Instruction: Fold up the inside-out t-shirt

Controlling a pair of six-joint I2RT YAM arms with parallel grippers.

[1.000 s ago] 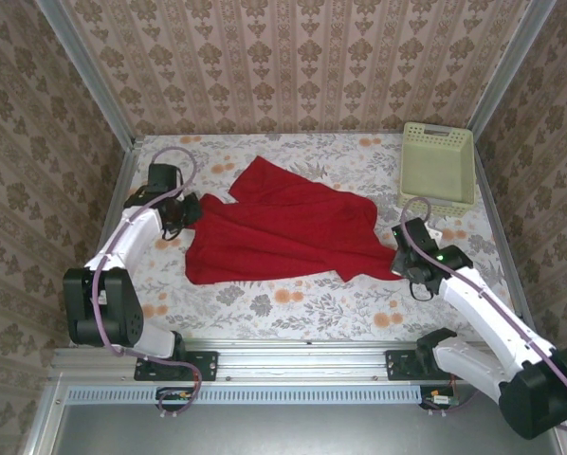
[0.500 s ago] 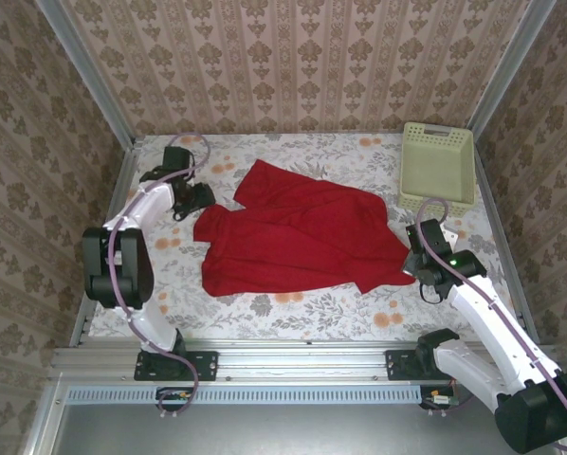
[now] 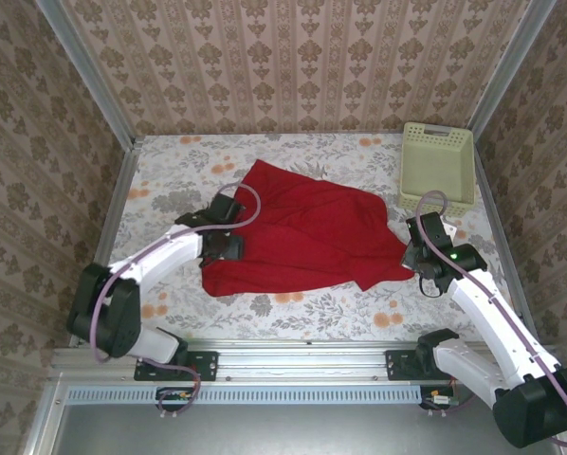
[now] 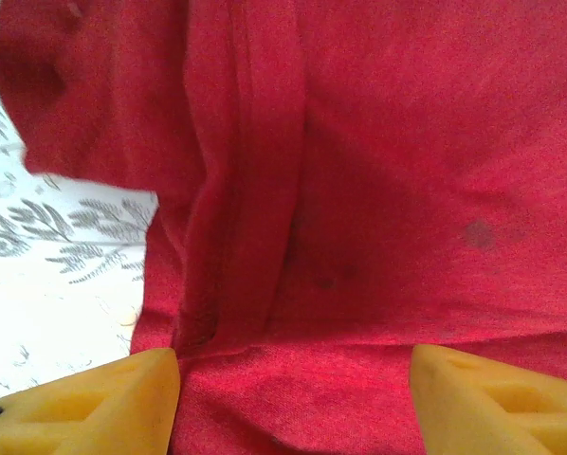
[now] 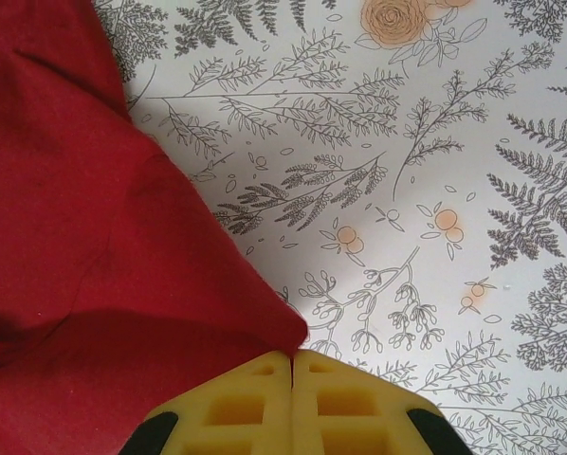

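Springing open empty over the bright red cloth t-shirt [image 3: 312, 227], left claw [image 4: 293, 379] needs regrasping; right claw [image 5: 291, 365] pinches its 3 o'clock corner.

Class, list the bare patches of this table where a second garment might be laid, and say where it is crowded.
Free: the far-left corner of the table, between side wall and t-shirt; the near strip, between t-shirt and front rail. Crowded: the right, where basket, right gripper and cloth corner cluster, and the t-shirt's left edge under the left gripper.

The t-shirt [image 3: 302, 232] lies mid-table [image 3: 312, 313] — the basket [image 3: 438, 166] behind it, in the far-right corner.
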